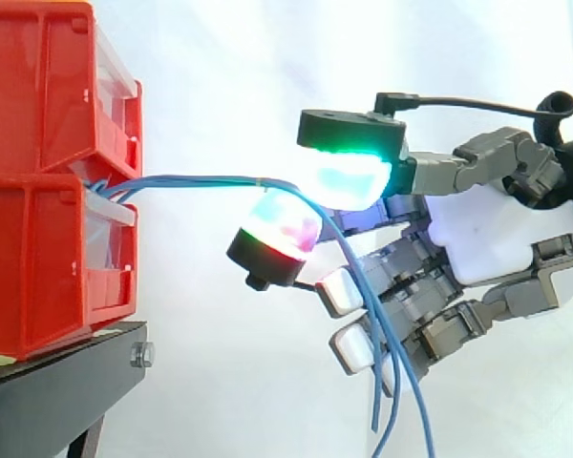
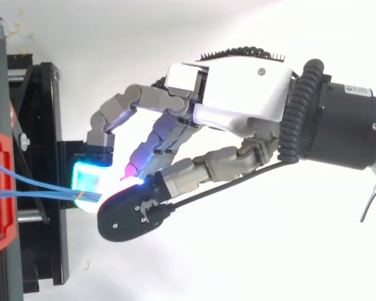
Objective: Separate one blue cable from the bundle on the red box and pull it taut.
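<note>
White curtain bkgd, thin blue cables (image 1: 201,177) stretched from red bins (image 1: 38,95), hand (image 1: 497,239) pinching them btw glowing pads.

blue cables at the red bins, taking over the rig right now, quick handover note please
Hand: shut on the thin blue cables, pinched between glowing fingertips.
Cables: several strands leave the stacked red plastic bins on the black stand, run near level to the pinch; loose ends hang below the hand.
Done: bundle gripped, span looks almost taut.
Left: single out one strand; more than one appears to sit in the pinch.
</note>
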### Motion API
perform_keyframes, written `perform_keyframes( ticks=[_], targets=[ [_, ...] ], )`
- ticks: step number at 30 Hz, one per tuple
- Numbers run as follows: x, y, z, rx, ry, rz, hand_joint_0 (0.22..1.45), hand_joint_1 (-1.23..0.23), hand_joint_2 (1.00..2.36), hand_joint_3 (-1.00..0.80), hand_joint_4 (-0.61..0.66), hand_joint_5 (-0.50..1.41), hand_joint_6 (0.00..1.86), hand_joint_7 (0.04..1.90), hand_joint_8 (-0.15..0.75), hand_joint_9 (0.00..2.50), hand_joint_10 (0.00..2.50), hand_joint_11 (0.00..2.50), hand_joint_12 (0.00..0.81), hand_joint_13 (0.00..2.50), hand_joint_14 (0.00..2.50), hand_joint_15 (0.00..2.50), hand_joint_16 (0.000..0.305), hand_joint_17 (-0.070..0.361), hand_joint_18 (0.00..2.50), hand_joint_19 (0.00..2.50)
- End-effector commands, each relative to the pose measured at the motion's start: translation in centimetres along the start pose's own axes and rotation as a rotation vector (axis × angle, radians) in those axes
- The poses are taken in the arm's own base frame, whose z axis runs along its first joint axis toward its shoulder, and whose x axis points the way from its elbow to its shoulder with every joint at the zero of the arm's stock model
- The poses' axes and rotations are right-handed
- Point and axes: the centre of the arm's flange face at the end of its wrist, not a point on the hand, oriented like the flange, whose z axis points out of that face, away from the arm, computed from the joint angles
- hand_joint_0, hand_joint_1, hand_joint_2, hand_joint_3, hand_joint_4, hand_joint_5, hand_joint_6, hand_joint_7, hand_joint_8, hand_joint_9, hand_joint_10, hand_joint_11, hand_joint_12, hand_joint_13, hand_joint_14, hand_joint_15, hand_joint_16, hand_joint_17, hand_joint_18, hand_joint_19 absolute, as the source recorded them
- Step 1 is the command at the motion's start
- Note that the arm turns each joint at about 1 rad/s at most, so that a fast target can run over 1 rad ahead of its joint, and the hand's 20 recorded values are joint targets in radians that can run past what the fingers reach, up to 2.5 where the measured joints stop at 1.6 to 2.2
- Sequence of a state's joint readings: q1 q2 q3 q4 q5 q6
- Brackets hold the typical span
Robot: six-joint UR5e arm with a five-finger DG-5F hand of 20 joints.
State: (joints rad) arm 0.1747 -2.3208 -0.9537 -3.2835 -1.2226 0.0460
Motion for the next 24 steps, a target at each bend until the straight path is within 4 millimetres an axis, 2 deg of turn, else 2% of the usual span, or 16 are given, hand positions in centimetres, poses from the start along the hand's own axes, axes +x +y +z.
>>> perform_keyframes(
  ticks=[1,3,5,6,8,11,12,18,24],
  targets=[
    [0.15,-0.01,0.01,-0.002,0.003,-0.001,0.77,-0.85,1.0,-0.5,-0.28,-0.16,0.95,0.84,0.177,1.02,0.02,0.5,0.298,0.93,0.02,0.42,0.049,0.111,0.72,0.66],
    [0.13,-0.01,0.01,-0.002,0.002,-0.001,0.77,-0.85,1.0,-0.5,-0.3,-0.16,0.95,0.85,0.18,1.03,0.02,0.49,0.296,0.93,0.02,0.42,0.049,0.11,0.72,0.66],
    [0.15,-0.01,0.01,-0.002,0.003,-0.001,0.82,-0.85,1.0,-0.47,-0.4,-0.16,0.95,1.08,0.174,1.04,0.02,0.49,0.296,0.93,0.02,0.42,0.048,0.107,0.7,0.69],
    [0.26,-0.08,-0.02,0.0,0.005,-0.002,0.85,-0.85,1.0,-0.46,-0.4,-0.16,0.95,1.22,0.167,1.06,0.02,0.49,0.293,0.93,0.02,0.44,0.047,0.106,0.68,0.72],
    [0.27,-0.07,0.0,-0.002,0.005,-0.002,0.88,-0.86,1.0,-0.49,-0.44,-0.15,0.95,1.33,0.16,1.07,0.02,0.48,0.285,0.93,0.02,0.44,0.046,0.103,0.66,0.75],
    [0.27,-0.07,0.0,-0.002,0.005,-0.002,0.9,-0.87,1.0,-0.5,-0.52,-0.15,0.96,1.31,0.147,1.08,0.02,0.47,0.279,0.94,0.02,0.44,0.044,0.1,0.66,0.75],
    [0.27,-0.07,0.0,-0.002,0.005,-0.002,0.9,-0.88,1.0,-0.5,-0.53,-0.14,0.95,1.39,0.149,1.11,0.02,0.47,0.276,0.95,0.02,0.45,0.044,0.099,0.67,0.74],
    [0.26,-0.02,-0.02,0.0,0.005,0.001,0.86,-0.93,1.0,-0.5,-0.48,-0.12,0.95,1.42,0.15,1.14,0.02,0.46,0.275,0.97,0.02,0.42,0.043,0.098,0.74,0.65],
    [0.0,-0.1,0.02,0.002,0.009,0.001,0.76,-0.97,1.0,-0.5,-0.41,-0.11,0.95,1.21,0.157,1.16,0.02,0.48,0.282,1.0,0.02,0.43,0.044,0.099,0.77,0.63]
  ],
)
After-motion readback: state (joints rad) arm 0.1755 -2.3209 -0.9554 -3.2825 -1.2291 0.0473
